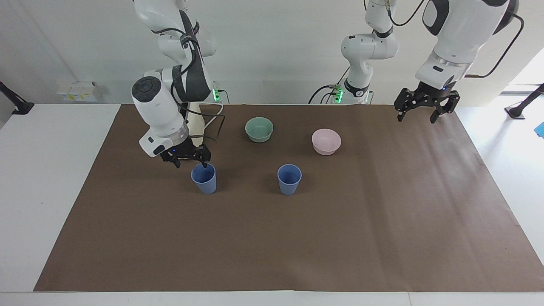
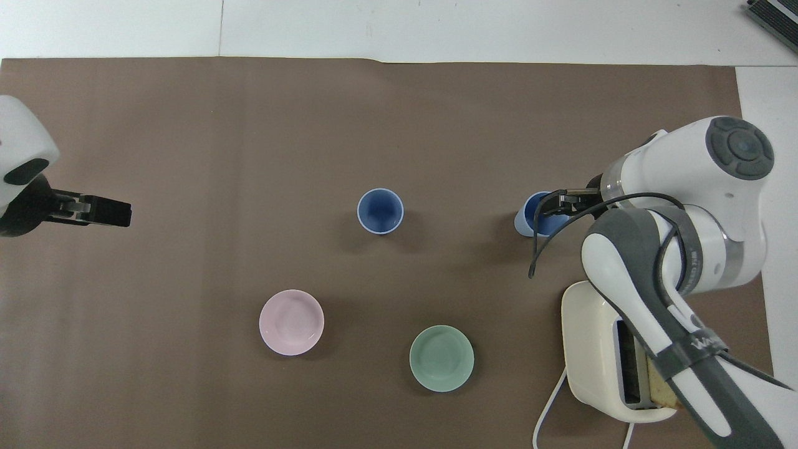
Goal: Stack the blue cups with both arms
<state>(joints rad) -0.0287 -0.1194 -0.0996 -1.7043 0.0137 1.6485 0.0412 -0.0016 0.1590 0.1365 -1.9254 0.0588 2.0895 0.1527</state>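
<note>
The white worktop [image 1: 51, 178] carries a broad brown paper mat [image 1: 297, 238], and on it nothing is stacked yet: the task stands at its very start.

The right arm [image 1: 159, 102] reaches down over the mat with its black tool [image 1: 187, 156] at the rim of one of the two small matte periwinkle-blue tapered plastic cups [image 1: 204, 178], the one toward the right arm's end of the worktop. The tool's fingers stand apart, one tip looks to hang at or just inside the cup's mouth, and no grip is made. In the overhead view the same tool [image 2: 555, 207] covers part of that cup [image 2: 528, 218].

The left arm [image 1: 457, 34] is still moving up and away over the mat's edge at its own end, its black tool [image 1: 425, 105] spread wide and holding nothing, well apart from every cup.

The cream toaster [image 2: 592, 349] with a slice of bread in its slot sits nearer to the robots than the first cup, mostly hidden by the right arm.

The mint-green bowl [image 1: 259, 129] and the pink bowl [image 1: 326, 141] stand nearer to the robots than the cups, untouched.

The second blue cup [image 1: 289, 179] stands upright near the mat's middle, beside the first and apart from it.

Still to do, by this reading: close on the first cup, lift it, carry it over the second cup and seat it inside, with the left arm likely taking a share.
</note>
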